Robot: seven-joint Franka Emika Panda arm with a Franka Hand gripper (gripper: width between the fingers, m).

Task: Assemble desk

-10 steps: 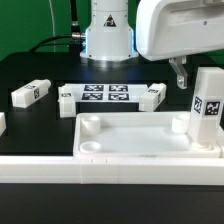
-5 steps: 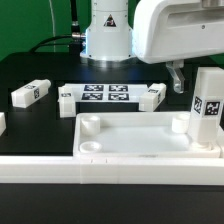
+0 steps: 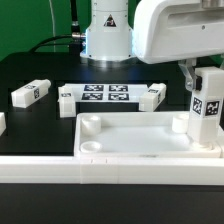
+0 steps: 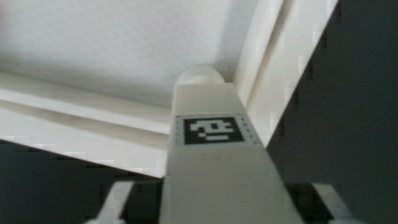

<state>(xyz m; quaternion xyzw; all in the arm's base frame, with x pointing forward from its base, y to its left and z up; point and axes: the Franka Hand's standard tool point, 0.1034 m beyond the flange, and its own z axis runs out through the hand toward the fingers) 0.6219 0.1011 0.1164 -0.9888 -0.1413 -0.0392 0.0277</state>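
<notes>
Straddling upright leg, gripper, leg standing in tabletop corner

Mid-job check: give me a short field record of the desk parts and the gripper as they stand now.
tabletop: flat at the front, rim up
upright leg: standing at the tabletop's front corner, the exterior view's right
gripper: fingers either side of the upright leg's top; contact unclear
loose legs: three behind the tabletop, one at the exterior view's left, one at each end of the marker board
</notes>
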